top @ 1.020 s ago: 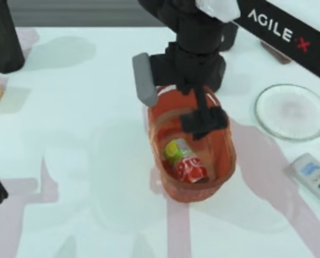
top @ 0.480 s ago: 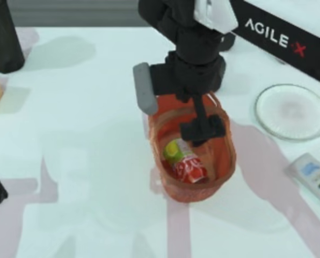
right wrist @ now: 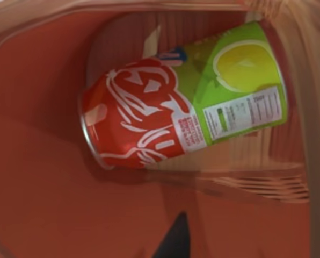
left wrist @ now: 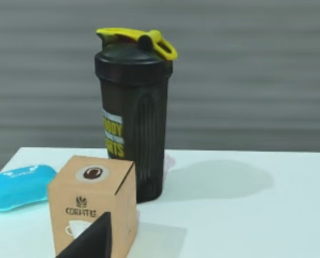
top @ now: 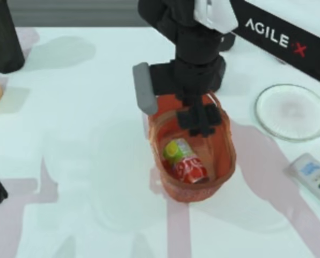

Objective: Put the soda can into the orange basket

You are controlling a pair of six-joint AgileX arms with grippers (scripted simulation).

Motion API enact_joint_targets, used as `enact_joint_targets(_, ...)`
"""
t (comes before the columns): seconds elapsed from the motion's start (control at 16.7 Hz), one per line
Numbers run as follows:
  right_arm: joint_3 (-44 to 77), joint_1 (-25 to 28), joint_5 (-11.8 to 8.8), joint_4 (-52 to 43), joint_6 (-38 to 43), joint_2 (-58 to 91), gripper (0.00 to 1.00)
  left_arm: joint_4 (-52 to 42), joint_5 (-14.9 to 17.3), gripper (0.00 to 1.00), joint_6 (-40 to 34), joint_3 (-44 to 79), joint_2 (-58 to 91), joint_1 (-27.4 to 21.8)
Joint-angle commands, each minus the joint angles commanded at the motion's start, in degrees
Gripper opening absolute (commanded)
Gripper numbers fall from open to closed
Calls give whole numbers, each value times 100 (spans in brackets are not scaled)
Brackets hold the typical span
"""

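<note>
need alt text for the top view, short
The soda can lies on its side inside the orange basket, with the right gripper above the basket's far end. A glass plate and a remote lie to the right, a black bottle at far left.

White table with orange basket

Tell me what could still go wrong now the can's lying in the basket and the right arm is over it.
1. The right pincer hangs low over the orange basket, near the handle; a crooked retreat could snag it and drag or tip the basket.
2. The soda can lies on its side, so a jolt might roll it inside.
3. A clear plate and a remote sit to the right; a wide swing might clip them.
</note>
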Motion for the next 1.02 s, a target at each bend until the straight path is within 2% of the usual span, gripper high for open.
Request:
enact_joint_targets(0.3,0,0,0,0,0,0,2,0,0,100,0,0,0,0)
enact_joint_targets(1.02,0,0,0,0,0,0,0,0,0,100,0,0,0,0)
